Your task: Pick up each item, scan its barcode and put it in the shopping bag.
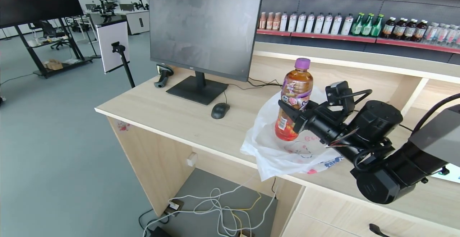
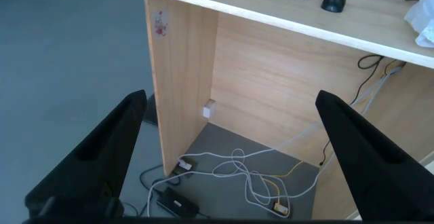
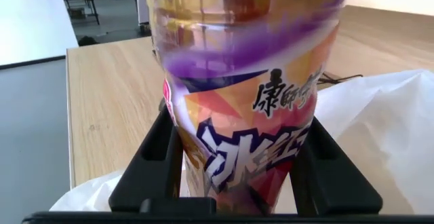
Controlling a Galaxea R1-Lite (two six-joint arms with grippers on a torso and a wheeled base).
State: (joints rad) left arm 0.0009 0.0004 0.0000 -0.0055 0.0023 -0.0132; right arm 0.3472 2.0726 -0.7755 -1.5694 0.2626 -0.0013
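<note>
Pinched between the pads of the right gripper (image 1: 290,114): one bottle (image 1: 295,96) of orange drink, gripped across the label at mid-body. Held close to upright in the head view, lengthwise from 12 to 6 o'clock, purple cap at 12. Low on the label, turned toward 9 o'clock, what looks like the barcode patch.

Directly at 6 o'clock from the bottle: the one white shopping bag (image 1: 287,150), crumpled, mouth up, one flap draped over the near edge of the desk (image 1: 161,111).

Well apart at 10 o'clock from the bottle, past the one mouse (image 1: 220,110) and the foot of the one monitor (image 1: 205,32): one handheld scanner (image 1: 163,75), at the desk's far left corner.

Judged the hinge of the coming move: across to 10 o'clock if the code is unread, otherwise straight down to 6 into the bag. Either way, work for the right arm, the nearer by far.

Spread wide, with nothing between the fingers: the left gripper (image 2: 230,98), low beside the desk, facing the cables (image 2: 237,173) beneath it.
</note>
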